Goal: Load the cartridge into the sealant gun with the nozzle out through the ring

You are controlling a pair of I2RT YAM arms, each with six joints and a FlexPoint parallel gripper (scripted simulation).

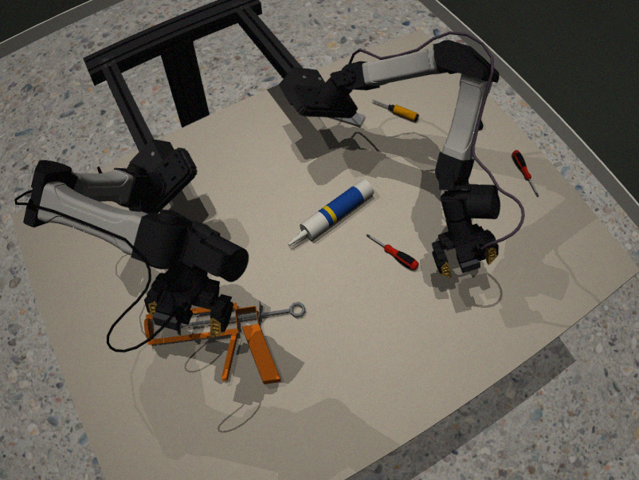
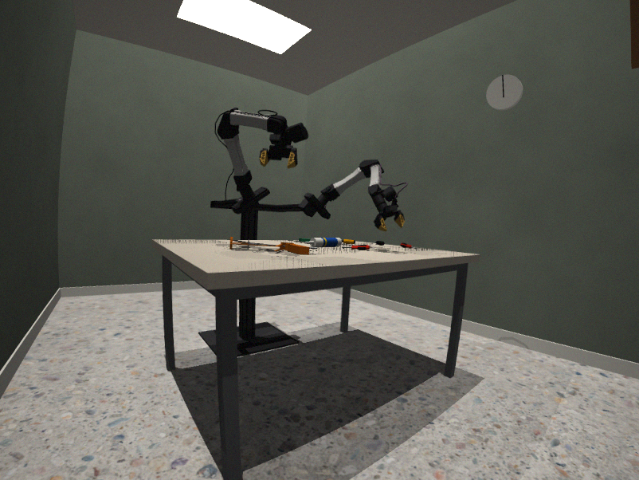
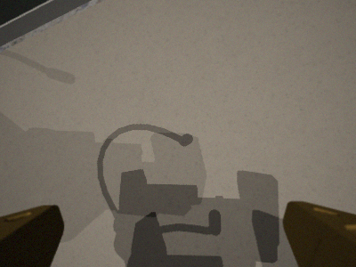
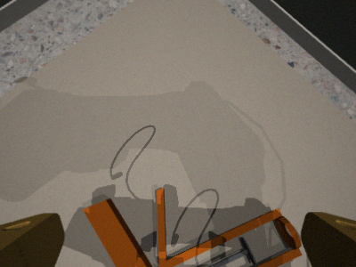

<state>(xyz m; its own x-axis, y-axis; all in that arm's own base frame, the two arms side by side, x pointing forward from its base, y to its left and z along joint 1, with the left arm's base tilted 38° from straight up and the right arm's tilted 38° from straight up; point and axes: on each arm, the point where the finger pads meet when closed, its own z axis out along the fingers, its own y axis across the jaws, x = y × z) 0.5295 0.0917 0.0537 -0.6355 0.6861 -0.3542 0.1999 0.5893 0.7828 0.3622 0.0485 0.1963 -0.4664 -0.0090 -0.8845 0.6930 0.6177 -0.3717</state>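
Observation:
The orange sealant gun (image 1: 262,353) (image 2: 295,249) (image 4: 107,227) lies on the table with its front ring (image 1: 149,328) (image 4: 289,232) away from the handle. Its grey plunger rod (image 1: 276,312) sticks out behind the handle and ends in a loop. The thumb plate is too small to make out clearly. The white and blue cartridge (image 1: 346,202) (image 2: 330,241) lies apart from the gun, nozzle (image 1: 297,238) attached. My right gripper (image 1: 184,318) (image 2: 278,159) (image 4: 182,222) is open, high above the gun. My left gripper (image 1: 468,262) (image 2: 390,222) (image 3: 173,213) is open and empty above the table, away from the cartridge.
A red screwdriver (image 1: 401,257) (image 2: 360,247) lies between the cartridge and my left gripper. Another red screwdriver (image 1: 521,164) (image 2: 405,245) lies farther out. A yellow-handled tool (image 1: 405,112) (image 2: 348,241) lies near the left arm's base. A green handle (image 2: 303,239) shows behind the cartridge.

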